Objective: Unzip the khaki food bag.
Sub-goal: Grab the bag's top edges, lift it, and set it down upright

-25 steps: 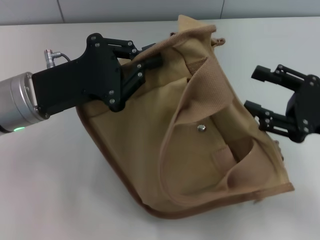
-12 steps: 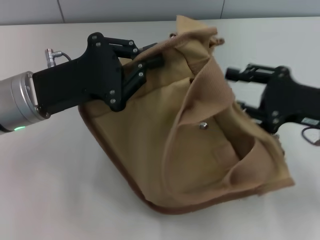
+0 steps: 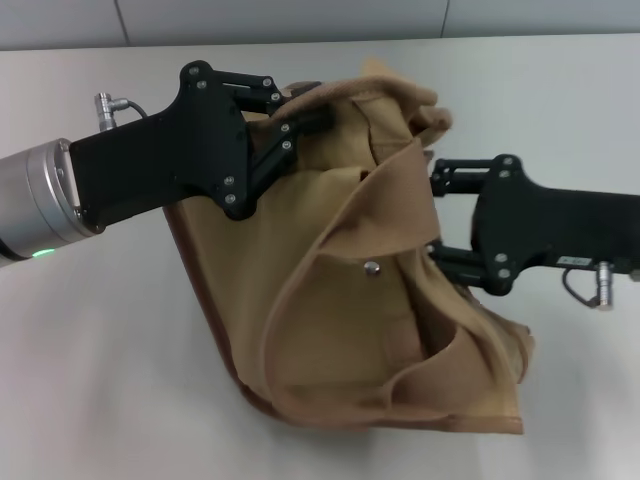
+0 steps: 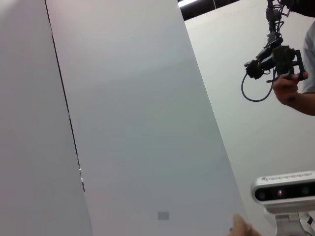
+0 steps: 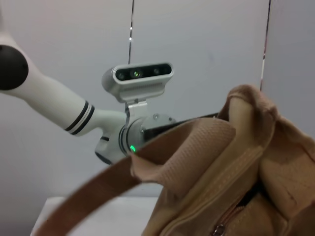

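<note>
I see the khaki food bag lying on the white table, tipped up at its far end. My left gripper is at that far top corner of the bag. Its fingers look pinched on the cloth edge there, holding the bag up.

My right gripper is at the bag's right side, next to one of the loop handles. Its two fingers are spread apart, and their tips go behind the cloth, so I cannot see them holding anything.

In the right wrist view I see the zipper along the top of the bag. The little pull sits low in that view. I think most of the zipper is not open yet.

So I think the holding part is done. Grabbing the strap is left to do.
</note>
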